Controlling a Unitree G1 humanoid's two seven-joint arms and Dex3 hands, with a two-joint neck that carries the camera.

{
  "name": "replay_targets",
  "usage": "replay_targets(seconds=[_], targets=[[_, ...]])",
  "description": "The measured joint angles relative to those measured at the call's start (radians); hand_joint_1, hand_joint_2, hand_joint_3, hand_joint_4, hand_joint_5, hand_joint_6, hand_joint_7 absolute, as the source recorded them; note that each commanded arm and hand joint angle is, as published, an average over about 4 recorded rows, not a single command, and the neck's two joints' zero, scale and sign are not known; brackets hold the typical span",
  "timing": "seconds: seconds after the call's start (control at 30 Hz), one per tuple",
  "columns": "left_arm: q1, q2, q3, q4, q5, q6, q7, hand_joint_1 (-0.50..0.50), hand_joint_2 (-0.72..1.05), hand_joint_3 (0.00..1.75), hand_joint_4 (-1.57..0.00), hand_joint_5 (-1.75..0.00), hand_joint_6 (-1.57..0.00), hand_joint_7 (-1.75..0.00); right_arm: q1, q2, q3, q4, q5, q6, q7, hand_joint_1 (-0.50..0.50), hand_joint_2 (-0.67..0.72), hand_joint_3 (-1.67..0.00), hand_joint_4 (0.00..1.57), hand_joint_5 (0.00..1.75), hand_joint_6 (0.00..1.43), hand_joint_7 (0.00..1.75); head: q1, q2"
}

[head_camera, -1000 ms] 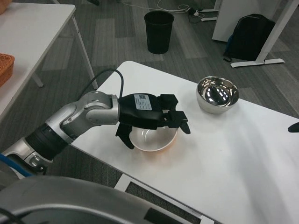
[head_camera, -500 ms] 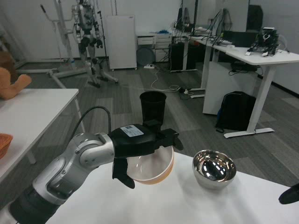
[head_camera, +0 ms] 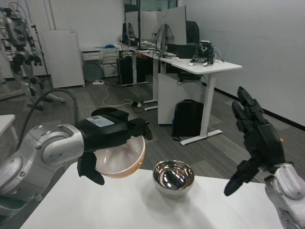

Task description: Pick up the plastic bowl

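The plastic bowl (head_camera: 121,160), white inside with an orange outside, hangs tilted in the air above the white table (head_camera: 124,205). My left hand (head_camera: 108,137) grips its rim, fingers over the top edge and thumb below at the left. My right hand (head_camera: 255,136) is raised at the right of the head view, fingers spread and holding nothing, well apart from the bowl.
A shiny steel bowl (head_camera: 173,178) stands on the table just right of the held bowl. Beyond the table are desks (head_camera: 190,64), a black backpack (head_camera: 187,118) on the floor and a white cabinet (head_camera: 61,57).
The camera has tilted up and turned. My left hand has lifted the plastic bowl off the table. My right hand has risen into view, open.
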Motion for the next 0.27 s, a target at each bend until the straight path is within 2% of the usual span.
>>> replay_targets(seconds=[0.27], targets=[[-0.002,0.026,-0.021,0.016,-0.033,0.018,-0.002,-0.46,0.43,1.48,-1.5,-1.75,-0.16,-1.12,0.03,0.01,-0.007,-0.049,-0.001,0.007,0.01,-0.49,0.47,0.0,0.0,0.0,0.0,0.0,-0.016,-0.014]])
